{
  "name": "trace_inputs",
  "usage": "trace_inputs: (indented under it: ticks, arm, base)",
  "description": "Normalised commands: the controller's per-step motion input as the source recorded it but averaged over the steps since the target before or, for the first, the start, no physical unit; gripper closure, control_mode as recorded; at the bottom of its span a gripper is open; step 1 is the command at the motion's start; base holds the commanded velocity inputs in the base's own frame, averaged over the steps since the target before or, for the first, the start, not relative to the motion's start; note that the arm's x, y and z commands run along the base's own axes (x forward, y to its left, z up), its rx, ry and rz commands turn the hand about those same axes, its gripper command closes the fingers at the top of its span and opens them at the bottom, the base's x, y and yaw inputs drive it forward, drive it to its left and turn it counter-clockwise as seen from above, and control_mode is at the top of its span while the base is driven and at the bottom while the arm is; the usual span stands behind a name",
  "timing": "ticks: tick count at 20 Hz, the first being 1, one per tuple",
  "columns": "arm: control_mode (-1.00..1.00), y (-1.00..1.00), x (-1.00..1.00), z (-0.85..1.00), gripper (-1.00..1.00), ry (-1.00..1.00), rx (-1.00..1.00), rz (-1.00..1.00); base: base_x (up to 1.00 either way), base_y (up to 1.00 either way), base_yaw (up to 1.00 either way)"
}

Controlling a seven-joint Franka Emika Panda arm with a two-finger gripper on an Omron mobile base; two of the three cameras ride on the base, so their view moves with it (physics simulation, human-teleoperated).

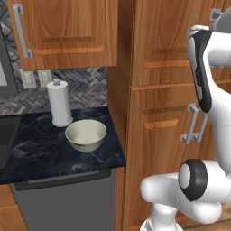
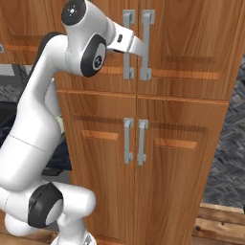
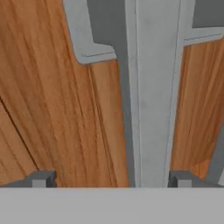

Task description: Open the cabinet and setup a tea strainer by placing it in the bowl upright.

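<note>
The cabinet (image 2: pixel 191 43) is the tall brown unit, its upper doors shut, with long vertical grey bar handles (image 2: pixel 147 28) where they meet. My gripper (image 2: pixel 142 51) reaches up to these handles. In the hand view one handle bar (image 3: pixel 153 109) runs straight between my two fingertips (image 3: pixel 43 179), and the gripper (image 3: pixel 113 180) is open around it without touching. The pale cream bowl (image 1: pixel 85 134) sits empty on the dark marble counter (image 1: pixel 40 153), left of the cabinet. The tea strainer is hidden.
A paper-towel roll (image 1: pixel 59 103) stands behind the bowl by the herringbone backsplash. Two shorter lower doors with short grey handles (image 2: pixel 134 141) sit under the upper pair. A wall cabinet (image 1: pixel 67 31) hangs over the counter. A grey appliance front (image 1: pixel 63 203) sits below it.
</note>
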Motion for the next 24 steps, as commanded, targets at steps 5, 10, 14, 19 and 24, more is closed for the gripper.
trace_inputs:
  ticks: [5,10,14,19,24]
  arm:
    - [-1.00,-0.32,0.00,-0.01,-1.00,0.00,0.00,0.00]
    - [-1.00,-0.05,0.06,-0.09,-1.00,0.02,0.00,0.00]
    - [-1.00,0.21,0.25,-0.13,-1.00,0.00,0.00,0.00]
    - [-1.00,0.26,0.32,-0.25,-1.00,0.00,0.00,0.00]
    - [-1.00,0.11,0.34,-0.27,-1.00,0.00,0.00,0.00]
  base:
    - [0.00,0.00,0.00]
    - [0.00,0.00,0.00]
    - [0.00,0.00,0.00]
    - [0.00,0.00,0.00]
    - [0.00,0.00,0.00]
